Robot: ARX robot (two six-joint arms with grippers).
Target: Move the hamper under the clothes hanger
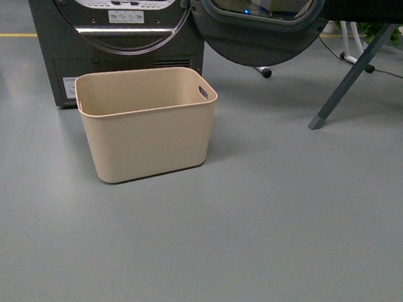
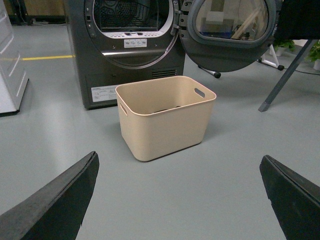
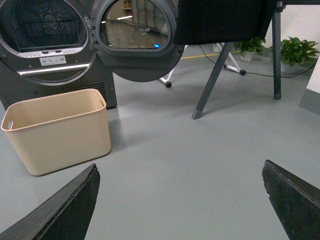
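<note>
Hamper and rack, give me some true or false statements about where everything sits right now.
1. The hamper stands upright on the floor in front of the dryer. True.
2. The dryer door is shut. False: it is swung open.
3. The hamper sits under the clothes hanger. False: it stands well to the hanger's left, with bare floor between.
4. The left gripper and right gripper have open jaws, holding nothing. True.

Front cam fwd-down, near hamper (image 1: 146,135). Wrist cams low, facing fwd; all 3 share hamper, dryer (image 1: 45,45).
</note>
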